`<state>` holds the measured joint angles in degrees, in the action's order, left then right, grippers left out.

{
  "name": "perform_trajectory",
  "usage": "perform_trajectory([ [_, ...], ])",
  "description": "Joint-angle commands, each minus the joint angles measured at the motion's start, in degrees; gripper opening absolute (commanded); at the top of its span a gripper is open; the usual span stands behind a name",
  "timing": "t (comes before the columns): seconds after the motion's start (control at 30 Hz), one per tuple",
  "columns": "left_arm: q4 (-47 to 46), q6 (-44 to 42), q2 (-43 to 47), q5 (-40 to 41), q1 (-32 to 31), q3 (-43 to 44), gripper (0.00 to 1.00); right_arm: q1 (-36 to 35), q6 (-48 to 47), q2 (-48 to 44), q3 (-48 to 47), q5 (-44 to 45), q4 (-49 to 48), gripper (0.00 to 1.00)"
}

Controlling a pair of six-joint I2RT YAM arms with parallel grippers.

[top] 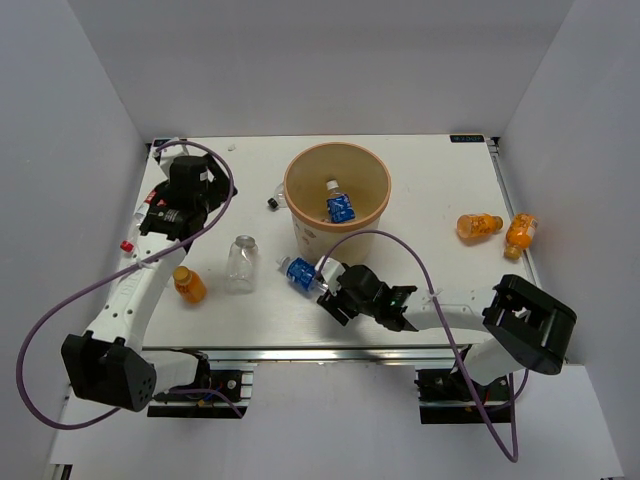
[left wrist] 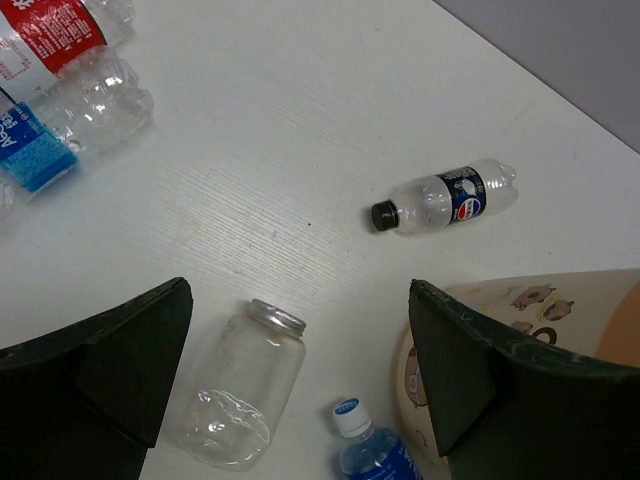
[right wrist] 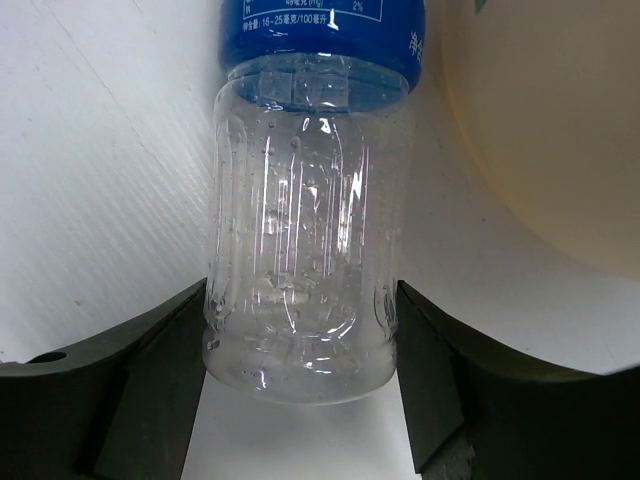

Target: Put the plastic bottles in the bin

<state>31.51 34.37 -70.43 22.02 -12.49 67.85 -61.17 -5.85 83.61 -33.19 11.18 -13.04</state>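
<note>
The beige bin (top: 300, 225) stands mid-table with a blue-labelled bottle (top: 340, 206) inside. My right gripper (top: 322, 284) is shut on the base of another clear blue-labelled bottle (top: 298, 273), which lies just in front of the bin; in the right wrist view both fingers (right wrist: 170, 350) press its sides (right wrist: 305, 250). My left gripper (top: 165, 218) is open and empty, raised over the left side (left wrist: 298, 290). Below it lie an unlabelled clear bottle (left wrist: 235, 395), a red-labelled bottle (left wrist: 60, 25) and a blue-labelled one (left wrist: 60, 135). An orange bottle (top: 189, 285) lies front left.
Two orange bottles (top: 480, 226) (top: 521, 234) lie at the right edge. A small dark-labelled bottle with a black cap (left wrist: 445, 197) lies left of the bin (left wrist: 560, 310). The left arm's purple cable loops over the left table edge.
</note>
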Motion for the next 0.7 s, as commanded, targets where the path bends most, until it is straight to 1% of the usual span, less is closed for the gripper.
perform_trajectory([
  [0.0,-0.8,0.3,-0.5,-0.4,0.3,-0.5,0.98,-0.3,1.5,-1.8,-0.8,-1.1,-3.9,0.33],
  [0.03,-0.7,0.3,-0.7,-0.4,0.3,-0.5,0.98,-0.3,1.6,-2.8,-0.7,-1.6,-3.9,0.26],
  [0.1,-0.7,0.3,-0.6,-0.5,0.3,-0.6,0.98,-0.4,1.6,-4.6,-1.1,-3.2,-3.2,0.22],
  [0.13,-0.7,0.3,-0.6,-0.6,0.4,-0.7,0.98,-0.6,1.5,-6.9,-1.3,-5.3,-2.8,0.19],
  [0.2,-0.9,0.2,-0.4,-0.7,0.4,-0.8,0.98,-1.3,1.0,-9.6,-2.9,-7.7,-0.7,0.18],
  [0.23,-0.9,0.2,-0.1,-0.8,0.4,-0.9,0.98,-1.5,0.9,-12.6,-3.6,-9.6,0.1,0.17],
  [0.33,-1.2,0.3,0.5,-0.8,0.4,-1.1,0.98,-1.8,1.6,-17.2,-8.1,-13.6,3.5,0.16],
  [0.47,-1.4,0.3,1.3,-0.6,0.5,-1.1,0.98,-1.8,1.7,-20.8,-14.3,-18.0,6.1,0.12],
  [0.5,-1.5,0.4,1.4,-0.7,0.5,-1.3,0.98,-1.8,2.8,-21.1,-17.6,-18.8,6.1,0.12],
  [0.6,-1.9,0.4,1.7,-0.5,0.5,-1.5,0.98,-1.6,4.3,-21.6,-23.2,-15.2,6.5,0.11],
  [0.63,-1.6,0.4,1.6,-0.3,0.5,-1.4,0.98,-1.2,5.0,-20.7,-27.1,-9.8,8.0,0.1],
  [0.67,-1.5,0.4,1.4,-0.2,0.5,-1.4,0.98,-0.5,5.1,-20.2,-28.8,-6.9,9.1,0.1],
])
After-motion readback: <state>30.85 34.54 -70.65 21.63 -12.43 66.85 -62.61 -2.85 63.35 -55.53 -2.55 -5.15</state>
